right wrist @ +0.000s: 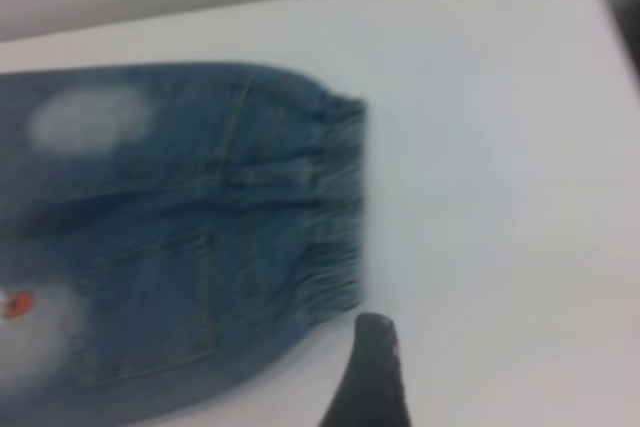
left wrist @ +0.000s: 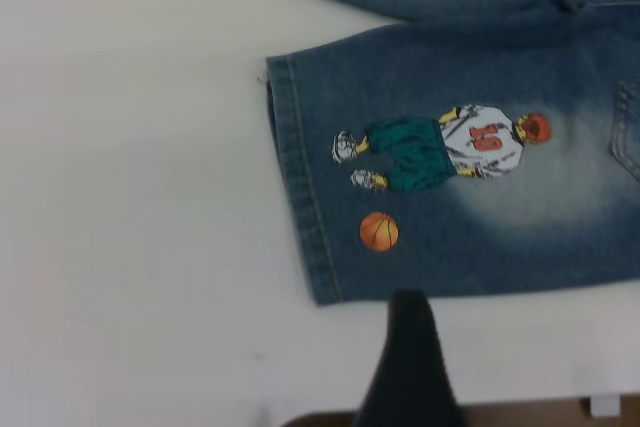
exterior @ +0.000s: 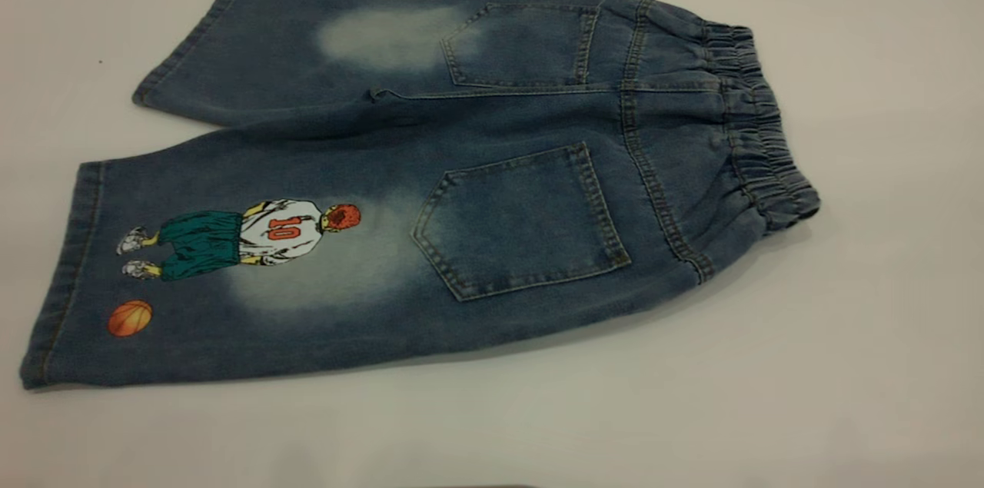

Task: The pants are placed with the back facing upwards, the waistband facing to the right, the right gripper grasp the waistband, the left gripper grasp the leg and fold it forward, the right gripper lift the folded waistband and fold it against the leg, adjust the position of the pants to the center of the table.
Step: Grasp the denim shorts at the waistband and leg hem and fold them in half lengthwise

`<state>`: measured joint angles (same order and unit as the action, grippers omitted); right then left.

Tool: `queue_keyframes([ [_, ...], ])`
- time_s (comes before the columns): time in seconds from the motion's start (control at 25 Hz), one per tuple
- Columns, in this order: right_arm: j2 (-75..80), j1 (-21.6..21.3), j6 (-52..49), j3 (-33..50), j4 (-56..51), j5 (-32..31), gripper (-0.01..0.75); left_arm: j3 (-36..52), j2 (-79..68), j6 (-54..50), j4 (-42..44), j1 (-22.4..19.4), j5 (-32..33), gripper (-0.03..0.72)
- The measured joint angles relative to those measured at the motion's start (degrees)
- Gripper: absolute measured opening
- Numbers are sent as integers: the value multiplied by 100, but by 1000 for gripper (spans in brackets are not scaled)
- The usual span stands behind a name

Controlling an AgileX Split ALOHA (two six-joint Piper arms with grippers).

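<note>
On the white counter (exterior: 884,319), flat blue denim pants (exterior: 492,188) could be bunched by mistimed grasps; claw states cannot be told.

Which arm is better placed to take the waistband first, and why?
Right. The right hand hangs just off the elastic waistband at the shorts' right end, while the left hand sits by the printed leg's hem, far from it.

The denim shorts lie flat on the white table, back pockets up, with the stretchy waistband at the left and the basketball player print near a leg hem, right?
Not quite. The denim shorts do lie flat on the white table, back pockets up, but the waistband is at the right in the exterior view. The basketball player print is near a leg hem, as you said.
</note>
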<state>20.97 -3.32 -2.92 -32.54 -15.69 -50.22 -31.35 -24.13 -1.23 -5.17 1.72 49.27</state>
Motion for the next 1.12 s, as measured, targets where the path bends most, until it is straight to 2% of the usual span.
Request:
queue_keyframes([
  [0.12, 1189, 0, 451, 0, -704, 399, 545, 0, -1018, 0, -202, 0, -613, 503],
  [0.24, 2307, 0, 1135, 0, -1506, 521, 545, 0, -1914, 7, -546, 0, -1104, 503],
  [0.52, 4605, 0, 3189, 0, -3384, 810, 545, 0, -3258, 359, -921, 0, -1860, 503],
  [0.8, 6448, 0, 4959, 0, -5254, 1334, 545, 0, -3691, 550, -962, 0, -2497, 503],
  [1.12, 8050, 0, 6780, -36, -7212, 1551, 545, 0, -3708, 561, -966, 0, -2799, 503],
])
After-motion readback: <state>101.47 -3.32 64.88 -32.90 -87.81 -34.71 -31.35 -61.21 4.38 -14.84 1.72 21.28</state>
